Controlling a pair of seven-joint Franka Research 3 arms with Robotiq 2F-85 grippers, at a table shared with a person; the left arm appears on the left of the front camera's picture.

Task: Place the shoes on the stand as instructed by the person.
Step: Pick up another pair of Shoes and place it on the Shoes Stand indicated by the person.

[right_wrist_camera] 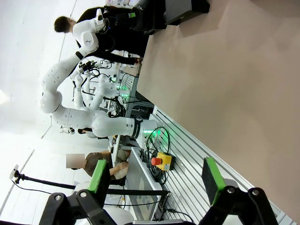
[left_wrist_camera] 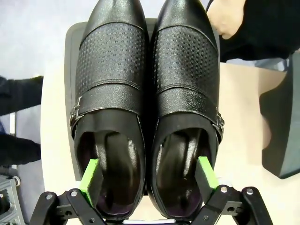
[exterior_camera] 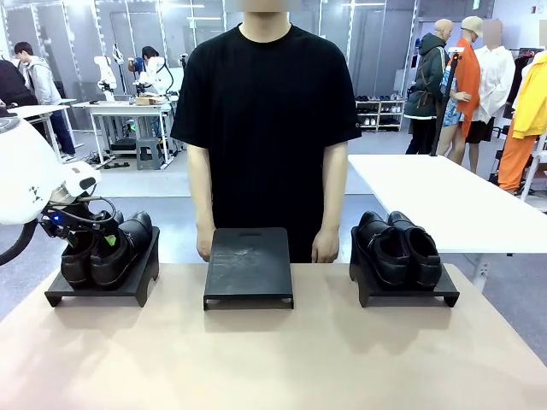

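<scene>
Left hand (left_wrist_camera: 148, 174) astride buckled shoes (left_wrist_camera: 147, 98)

You are looking at a buckled pair of shoes (left_wrist_camera: 147, 93) in glossy black leather, the vamps stamped with a fine dotted grain, each strap carrying a small metal buckle (left_wrist_camera: 75, 114). The stands (exterior_camera: 249, 266) look like matt black plastic, the middle one faintly scuffed. The table (exterior_camera: 273, 359) is a smooth, matt beige.
</scene>
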